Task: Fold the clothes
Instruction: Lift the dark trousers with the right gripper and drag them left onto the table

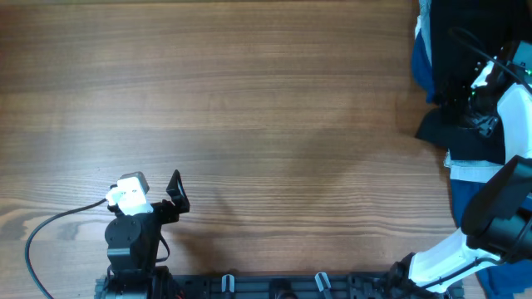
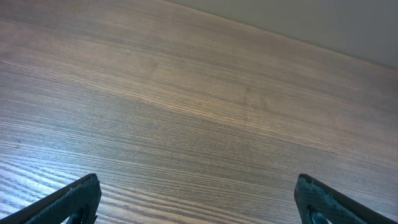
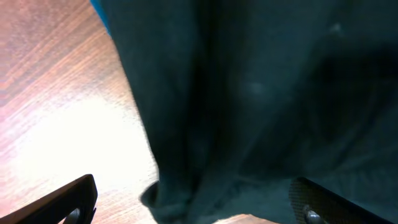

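Two hands, both released. The left hand [image 2: 198, 193] hovers over bare bench [image 2: 205, 93] at about 8 o'clock in the overhead view. Its fingers [image 2: 71, 198] are spread wide, with only wood grain between them.

The clothes [image 1: 445, 50] lie heaped at 2 o'clock, running off the bench's far right corner, and one black flap reaches down toward 3 o'clock. The right hand [image 3: 194, 196] is over that heap with its fingers [image 3: 65, 200] wide apart. Dark, bunched folds fill about two thirds of its wrist view, close under the jaws. I cannot tell whether the fingertips touch the fabric; nothing is pinched between them.

A royal blue cloth [image 1: 421, 62] peeks out along the heap's 9 o'clock side, touching it. A pale blue garment [image 1: 472, 169] lies just at its 6 o'clock, partly hidden by the right arm.
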Controlling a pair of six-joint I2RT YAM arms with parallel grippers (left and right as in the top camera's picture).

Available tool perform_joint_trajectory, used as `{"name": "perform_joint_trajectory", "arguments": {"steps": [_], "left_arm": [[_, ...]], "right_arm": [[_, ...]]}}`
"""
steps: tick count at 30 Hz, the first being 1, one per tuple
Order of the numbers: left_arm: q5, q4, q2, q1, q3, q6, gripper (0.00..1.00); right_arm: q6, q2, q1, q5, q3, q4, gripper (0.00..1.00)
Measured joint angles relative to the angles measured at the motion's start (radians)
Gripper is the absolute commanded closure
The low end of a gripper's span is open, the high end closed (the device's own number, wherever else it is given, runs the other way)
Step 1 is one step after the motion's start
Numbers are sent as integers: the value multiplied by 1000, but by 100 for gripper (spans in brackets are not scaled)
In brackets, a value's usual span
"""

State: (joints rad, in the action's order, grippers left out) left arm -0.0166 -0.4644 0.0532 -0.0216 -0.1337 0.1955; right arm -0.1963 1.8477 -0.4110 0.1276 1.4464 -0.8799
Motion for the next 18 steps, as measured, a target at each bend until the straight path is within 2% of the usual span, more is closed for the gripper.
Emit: {"name": "perform_joint_trajectory", "arguments": {"steps": [3, 4, 5, 8, 12, 14, 16, 18], "left_arm": [[0, 0, 0, 0, 0, 0, 0], [0, 0, 0, 0, 0, 0, 0], [0, 0, 0, 0, 0, 0, 0], [0, 0, 0, 0, 0, 0, 0], [0, 0, 0, 0, 0, 0, 0], [0, 0, 0, 0, 0, 0, 0], [0, 0, 0, 0, 0, 0, 0], [0, 0, 0, 0, 0, 0, 0]], "right_arm": [[0, 0, 1, 11, 0, 7, 3], [1, 0, 1, 14, 0, 9, 10], [3, 0, 1, 21, 0, 15, 26], [13, 2, 1, 29, 0, 23, 46], [15, 45, 1, 46, 0, 30, 34], [14, 87, 1, 54, 0, 30, 33], [14, 130, 1, 56, 0, 31, 38], [12, 150, 1, 56, 0, 34, 71]]}}
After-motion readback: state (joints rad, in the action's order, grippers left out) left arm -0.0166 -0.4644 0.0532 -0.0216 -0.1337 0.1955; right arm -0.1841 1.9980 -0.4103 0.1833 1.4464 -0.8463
